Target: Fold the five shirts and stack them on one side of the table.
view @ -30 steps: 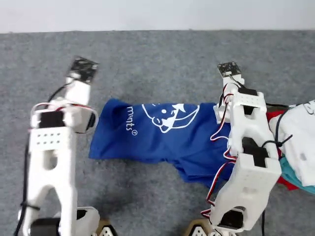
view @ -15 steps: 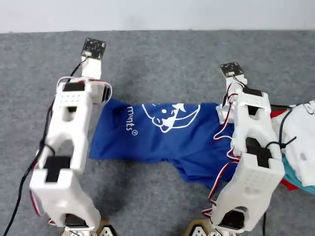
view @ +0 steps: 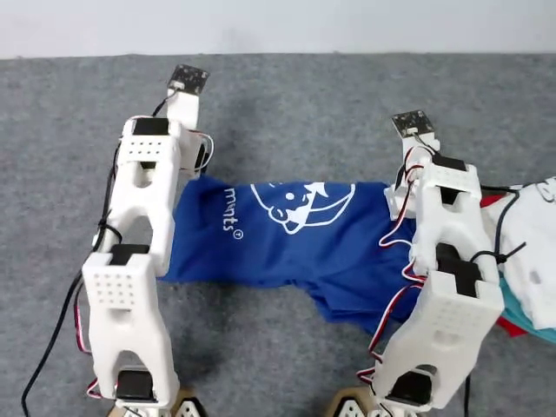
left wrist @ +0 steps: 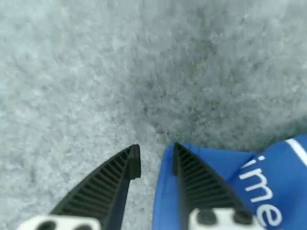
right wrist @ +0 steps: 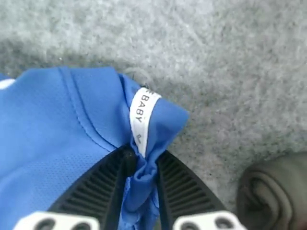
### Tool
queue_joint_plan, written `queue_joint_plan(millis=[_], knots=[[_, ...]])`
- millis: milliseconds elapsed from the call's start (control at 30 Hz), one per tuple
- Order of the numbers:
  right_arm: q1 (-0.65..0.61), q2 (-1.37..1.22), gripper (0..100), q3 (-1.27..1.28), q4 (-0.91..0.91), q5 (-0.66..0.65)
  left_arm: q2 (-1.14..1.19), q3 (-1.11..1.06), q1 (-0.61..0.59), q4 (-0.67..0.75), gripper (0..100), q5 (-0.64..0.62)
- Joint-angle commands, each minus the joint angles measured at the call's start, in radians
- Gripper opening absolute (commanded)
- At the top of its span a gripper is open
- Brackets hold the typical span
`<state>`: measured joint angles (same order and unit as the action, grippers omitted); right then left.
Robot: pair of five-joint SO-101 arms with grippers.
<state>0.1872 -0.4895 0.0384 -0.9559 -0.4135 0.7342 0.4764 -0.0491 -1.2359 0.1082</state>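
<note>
The grey worktop (view: 287,95) carries one blue shirt (view: 278,234) laid flat across its middle. The shirt's long axis runs from arm to arm, with the white print facing up and the near edge rumpled toward the right arm.

At the worktop's right edge lies one loose pile of shirts (view: 530,261). White, teal and red cloth show in it, and the right wrist view has a dark grey-green bundle (right wrist: 273,191) just beside the blue collar. How many garments the pile holds I cannot tell. That makes one shirt being worked and at least three waiting.

There are two arms. The left arm (view: 139,226) stands over the shirt's far left corner and the right arm (view: 447,261) over its far right corner, so each end of the long axis has its own arm.

The right jaws are closed tight on a bunched fold of the blue collar, with the white neck label (right wrist: 140,112) standing up just ahead of them. The left jaws are parted a little and grip nothing. They straddle the shirt's corner edge, one jaw over blue cloth and the other over bare worktop, so the hem runs between them. Whether they touch the cloth I cannot tell.

The next move likely depends on that straddle: closing where they are should catch the corner opposite the one the right jaws hold.
</note>
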Motion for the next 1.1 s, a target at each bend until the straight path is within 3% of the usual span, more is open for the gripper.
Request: queue_joint_plan(millis=[0, 267, 500, 933, 1067], knots=[[0.045, -0.018, 0.9, 0.009, -0.019, -0.012, 0.043, 0.105, 0.008, -0.044, 12, -0.008], [0.050, 0.007, 0.9, 0.012, -0.019, -0.012, 0.213, 0.277, -0.002, -0.114, 12, -0.003], [0.145, 0.136, 0.9, 0.020, -0.021, 0.012, 0.301, 0.429, -0.003, -0.216, 12, -0.002], [0.177, 0.156, 1.0, 0.094, -0.027, 0.009, 0.330, 0.492, -0.015, -0.276, 7, 0.000], [0.157, 0.157, 14.3, 0.091, -0.027, 0.018, 0.330, 0.615, -0.051, -0.304, 7, -0.003]])
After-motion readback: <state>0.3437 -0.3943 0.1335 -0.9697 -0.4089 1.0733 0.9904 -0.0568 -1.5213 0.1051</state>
